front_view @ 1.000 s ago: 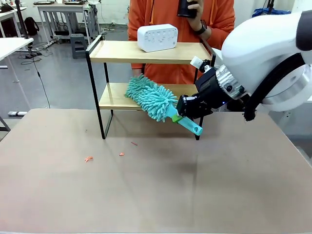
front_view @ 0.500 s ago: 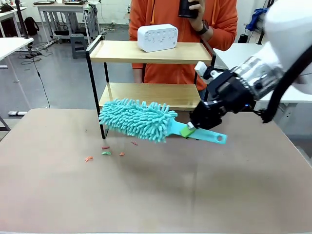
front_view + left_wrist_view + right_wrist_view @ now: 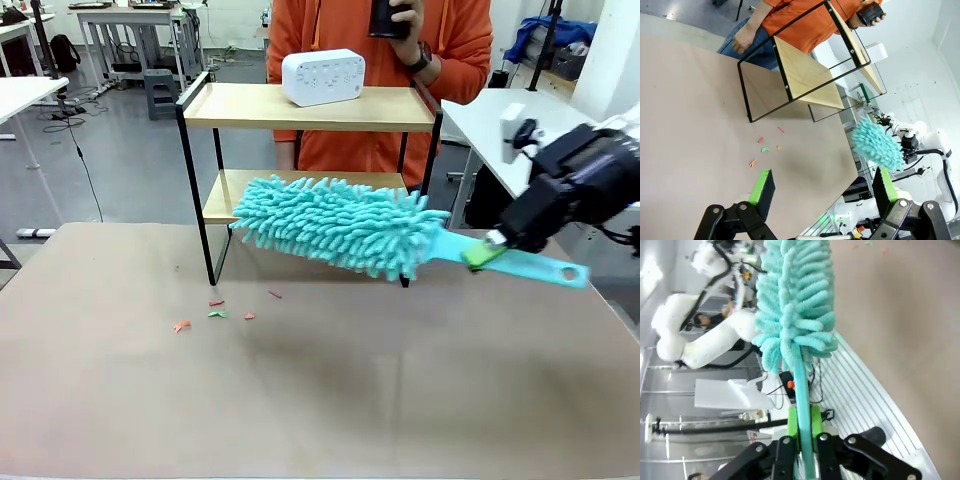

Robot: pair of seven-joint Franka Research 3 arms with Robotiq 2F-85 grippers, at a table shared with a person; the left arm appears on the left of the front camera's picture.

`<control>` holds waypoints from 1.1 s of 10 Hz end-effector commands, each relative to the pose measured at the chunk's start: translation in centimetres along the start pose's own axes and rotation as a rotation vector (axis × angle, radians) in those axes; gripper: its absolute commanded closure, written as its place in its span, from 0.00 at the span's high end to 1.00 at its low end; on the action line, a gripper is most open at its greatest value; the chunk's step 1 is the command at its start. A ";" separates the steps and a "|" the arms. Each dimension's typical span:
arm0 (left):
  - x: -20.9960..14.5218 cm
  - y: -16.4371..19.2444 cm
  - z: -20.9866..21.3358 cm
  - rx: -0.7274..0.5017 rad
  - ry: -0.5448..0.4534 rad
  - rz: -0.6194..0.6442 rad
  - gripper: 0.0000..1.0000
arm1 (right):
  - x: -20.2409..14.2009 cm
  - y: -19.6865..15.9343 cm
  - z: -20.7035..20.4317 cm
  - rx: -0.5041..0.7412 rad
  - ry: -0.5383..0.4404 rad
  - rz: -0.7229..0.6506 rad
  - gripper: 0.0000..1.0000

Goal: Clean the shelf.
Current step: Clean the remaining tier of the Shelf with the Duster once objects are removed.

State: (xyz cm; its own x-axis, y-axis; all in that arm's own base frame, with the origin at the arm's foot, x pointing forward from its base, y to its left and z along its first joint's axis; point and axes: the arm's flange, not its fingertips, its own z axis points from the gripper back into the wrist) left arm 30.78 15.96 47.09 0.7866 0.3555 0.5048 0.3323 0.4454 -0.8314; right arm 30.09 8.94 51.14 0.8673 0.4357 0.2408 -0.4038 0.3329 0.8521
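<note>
Clamped in the right jaws, the duster (image 3: 340, 225) is being drawn farther right, away from the shelf (image 3: 300, 105) at their left; left jaws apart.

Honestly, there's no text, brand or number I can actually read here. Closest thing is the white box (image 3: 323, 77) on the top board of the shelf (image 3: 250, 105). Its front has rows of little grey marks, but they're way too small to make out. The dark thing (image 3: 385, 18) in the person's hand is too blurry to tell if it has any print.
</note>
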 end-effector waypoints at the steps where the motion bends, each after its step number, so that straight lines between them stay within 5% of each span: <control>1: 0.0 -0.1 -0.3 -0.019 -0.018 -0.017 1.00 | -5.2 0.2 5.2 0.068 -0.024 0.049 0.12; 5: 0.0 -0.1 -0.3 -0.019 -0.018 -0.017 1.00 | -18.5 1.7 12.4 0.007 -0.218 -0.026 0.12; 6: 0.0 -0.1 -0.3 -0.019 -0.018 -0.017 1.00 | -21.2 1.4 13.5 -0.030 -0.357 -0.106 0.12; 8: 0.0 -0.1 -0.3 -0.019 -0.018 -0.017 1.00 | -23.8 -0.8 14.9 -0.322 -0.657 -0.521 0.12; 9: 0.0 -0.1 -0.3 -0.019 -0.018 -0.017 1.00 | -24.0 -2.2 15.1 -0.403 -0.704 -0.663 0.12; 11: 0.0 -0.1 -0.3 -0.019 -0.018 -0.017 1.00 | -22.6 -3.6 14.8 -0.375 -0.686 -0.610 0.12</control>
State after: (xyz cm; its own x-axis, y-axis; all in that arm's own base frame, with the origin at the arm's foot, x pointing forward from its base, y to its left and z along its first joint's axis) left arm 30.78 15.94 47.08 0.7868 0.3550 0.5049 0.3325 0.4454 -0.8313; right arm 15.07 -18.29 51.93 0.8917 -0.4134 0.1843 0.1551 0.6615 0.7337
